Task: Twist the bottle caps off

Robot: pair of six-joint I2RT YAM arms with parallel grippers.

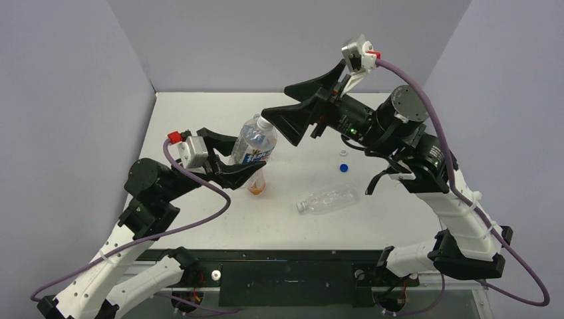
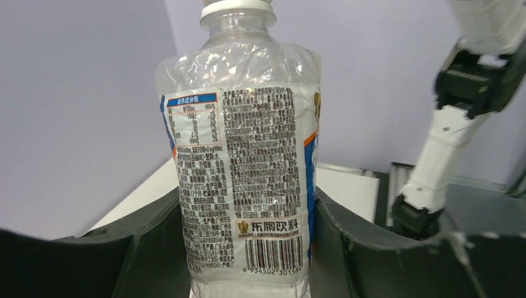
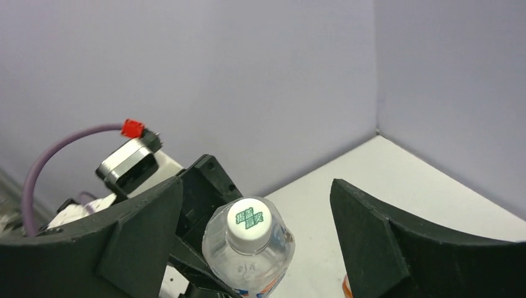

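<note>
Slipping is the chief risk: the short bottle [image 1: 255, 143] is held tilted above the table [image 1: 199, 113], pinched around its labelled body by the jaws of the left gripper [image 2: 247, 211] alone. A twist on its white cap [image 3: 250, 218] could spin or crush the thin plastic in that hold. The right gripper [image 3: 255, 186] reaches across from the right, elbow high, with its jaws spread either side of the cap and not touching it. Closing off-centre would likely knock the neck aside.

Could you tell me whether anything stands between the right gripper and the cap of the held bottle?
Nothing visible does. The right gripper is open, and the white cap shows unobstructed in the gap between its fingers, while the left gripper holds the bottle.
</note>
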